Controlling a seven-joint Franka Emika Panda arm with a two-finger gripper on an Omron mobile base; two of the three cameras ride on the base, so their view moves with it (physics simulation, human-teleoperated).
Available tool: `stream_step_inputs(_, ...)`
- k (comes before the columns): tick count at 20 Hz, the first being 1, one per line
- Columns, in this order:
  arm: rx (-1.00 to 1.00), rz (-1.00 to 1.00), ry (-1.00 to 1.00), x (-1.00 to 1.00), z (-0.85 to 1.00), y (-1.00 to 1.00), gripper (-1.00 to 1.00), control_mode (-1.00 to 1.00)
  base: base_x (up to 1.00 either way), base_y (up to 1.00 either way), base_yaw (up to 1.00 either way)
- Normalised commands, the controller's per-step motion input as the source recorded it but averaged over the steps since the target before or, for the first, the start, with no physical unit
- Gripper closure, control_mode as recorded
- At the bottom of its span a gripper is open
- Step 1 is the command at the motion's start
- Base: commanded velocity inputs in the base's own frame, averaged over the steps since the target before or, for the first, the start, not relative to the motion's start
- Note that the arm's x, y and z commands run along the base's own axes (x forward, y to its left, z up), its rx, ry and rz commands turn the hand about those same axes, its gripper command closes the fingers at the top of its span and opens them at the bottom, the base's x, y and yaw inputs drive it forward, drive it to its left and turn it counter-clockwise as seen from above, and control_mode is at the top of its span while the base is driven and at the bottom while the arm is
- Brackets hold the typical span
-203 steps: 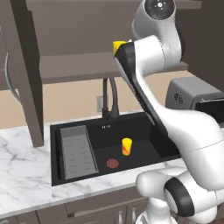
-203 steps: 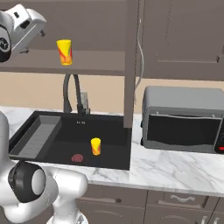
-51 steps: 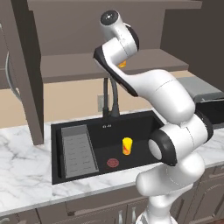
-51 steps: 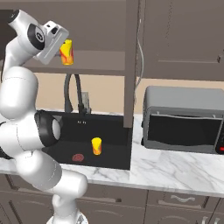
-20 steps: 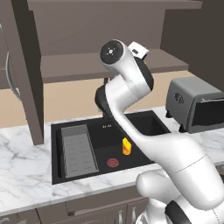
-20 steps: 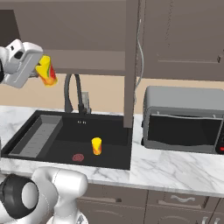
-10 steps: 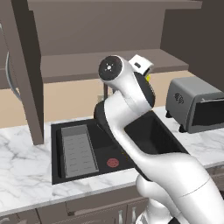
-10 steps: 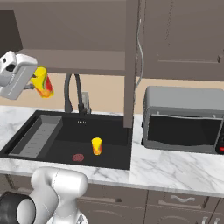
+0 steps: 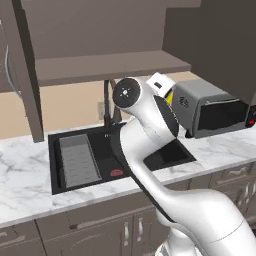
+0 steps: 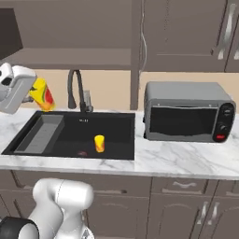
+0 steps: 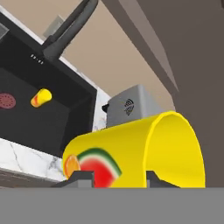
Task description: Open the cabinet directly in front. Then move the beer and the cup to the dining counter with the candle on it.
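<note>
**Cup travelling in the gripper, clear of the cabinet shelf**

No brand or lettering is reading clearly anywhere; the cup [image 11: 144,153] is carrying a printed watermelon slice and an orange slice, and the toaster oven [image 10: 189,111] is showing a small wave-like mark on its side in the hand view.

The arm is blocking much of the sink [image 10: 70,135] in the left base view, where just a sliver of yellow is peeking out behind the wrist. The cabinet [image 9: 105,45] is standing open above the sink, its open door cut off at the left edge of that view and its shelf showing bare. In the right base view the gripper [image 10: 32,97] is partly cut off at the left edge, left of the faucet [image 10: 75,88].

Half a second ago the same scene was framed differently in both base views, so the base is moving; ten seconds ago the cup was up at the cabinet shelf, and it is now hanging lower, above the sink's left end.

The gripper is clamping the cup narrowly, the two fingers [image 11: 81,178] pressing on its wall, the cup lying tilted. A small yellow cup [image 10: 99,143] is standing in the sink basin near the red drain [image 10: 82,153].
</note>
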Motion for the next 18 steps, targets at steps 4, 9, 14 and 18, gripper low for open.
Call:
stream_step_inputs(4,0.0,0.0,0.0,0.0,0.0,0.0,1.0,1.0,-0.6,-0.02,-0.35)
stream_step_inputs(9,0.0,0.0,0.0,0.0,0.0,0.0,1.0,1.0,-0.45,-0.02,-0.46)
stream_step_inputs(14,0.0,0.0,0.0,0.0,0.0,0.0,1.0,1.0,-0.47,-0.13,-0.48)
stream_step_inputs(18,0.0,0.0,0.0,0.0,0.0,0.0,1.0,1.0,-0.61,-0.2,-0.49)
